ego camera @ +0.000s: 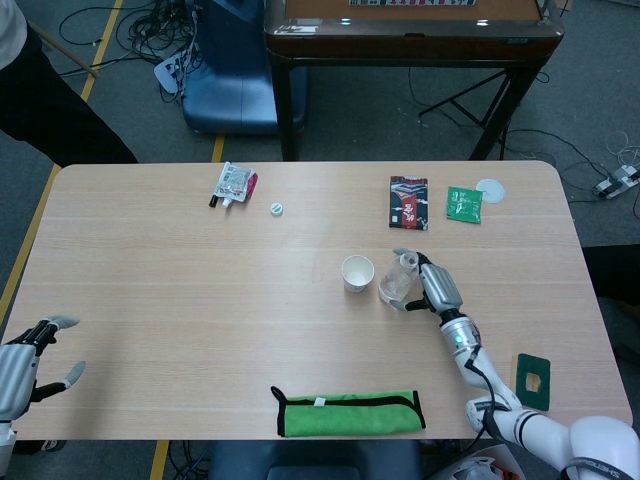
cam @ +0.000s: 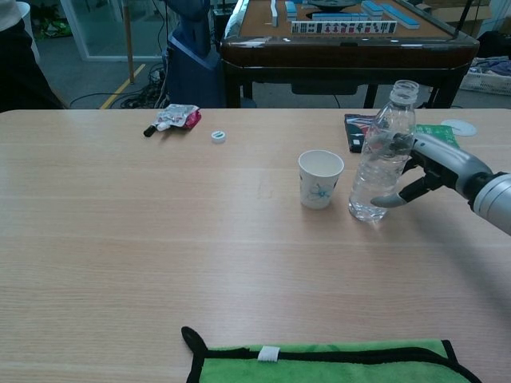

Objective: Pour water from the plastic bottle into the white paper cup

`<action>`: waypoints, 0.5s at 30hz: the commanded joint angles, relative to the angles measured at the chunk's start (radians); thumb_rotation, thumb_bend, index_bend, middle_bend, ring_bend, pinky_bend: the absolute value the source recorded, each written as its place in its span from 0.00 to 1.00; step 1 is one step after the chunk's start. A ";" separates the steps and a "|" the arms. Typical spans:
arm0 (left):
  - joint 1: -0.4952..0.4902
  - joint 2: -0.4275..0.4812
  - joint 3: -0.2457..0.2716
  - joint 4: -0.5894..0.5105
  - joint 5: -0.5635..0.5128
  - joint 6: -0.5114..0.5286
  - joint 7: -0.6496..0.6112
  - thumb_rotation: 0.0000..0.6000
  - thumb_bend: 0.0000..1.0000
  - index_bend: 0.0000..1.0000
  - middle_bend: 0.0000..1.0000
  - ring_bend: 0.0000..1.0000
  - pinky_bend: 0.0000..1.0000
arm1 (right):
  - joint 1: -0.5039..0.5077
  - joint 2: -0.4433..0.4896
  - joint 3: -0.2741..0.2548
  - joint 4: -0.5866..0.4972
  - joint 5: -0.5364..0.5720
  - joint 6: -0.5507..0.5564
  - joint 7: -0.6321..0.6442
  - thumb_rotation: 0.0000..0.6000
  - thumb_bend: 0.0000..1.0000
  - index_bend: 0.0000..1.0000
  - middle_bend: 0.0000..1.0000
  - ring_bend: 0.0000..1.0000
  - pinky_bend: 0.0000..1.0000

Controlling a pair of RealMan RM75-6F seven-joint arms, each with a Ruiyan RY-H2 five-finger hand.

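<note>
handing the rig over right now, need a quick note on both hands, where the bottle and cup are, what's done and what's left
Right robot hand: fingers wrapped round the plastic bottle, which stands on the table, uncapped, essentially upright; whether the grip is firm, I cannot tell.
Left robot hand: open, holding nothing, at the near left table edge.
White paper cup: upright, just left of the bottle, apart from it.
Done: reach to the bottle.
Left: lift, tip over the cup, pour, set down.
</note>
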 commanded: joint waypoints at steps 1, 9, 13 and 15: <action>0.000 0.000 0.000 0.000 0.000 -0.001 -0.001 1.00 0.21 0.30 0.29 0.42 0.59 | 0.002 -0.003 -0.003 0.005 0.001 -0.004 -0.003 1.00 0.00 0.18 0.26 0.16 0.28; 0.001 0.001 0.000 -0.001 0.000 0.000 -0.001 1.00 0.21 0.30 0.29 0.42 0.59 | 0.004 -0.019 -0.004 0.022 0.001 0.006 -0.012 1.00 0.11 0.26 0.33 0.23 0.29; 0.001 0.002 0.000 -0.002 -0.001 -0.001 -0.002 1.00 0.21 0.30 0.29 0.42 0.59 | 0.005 -0.025 -0.001 0.028 0.003 0.013 -0.017 1.00 0.19 0.31 0.37 0.26 0.29; 0.001 0.002 0.000 -0.003 -0.002 -0.001 -0.002 1.00 0.21 0.30 0.29 0.42 0.59 | 0.006 -0.028 0.001 0.031 0.005 0.014 -0.018 1.00 0.22 0.33 0.38 0.27 0.29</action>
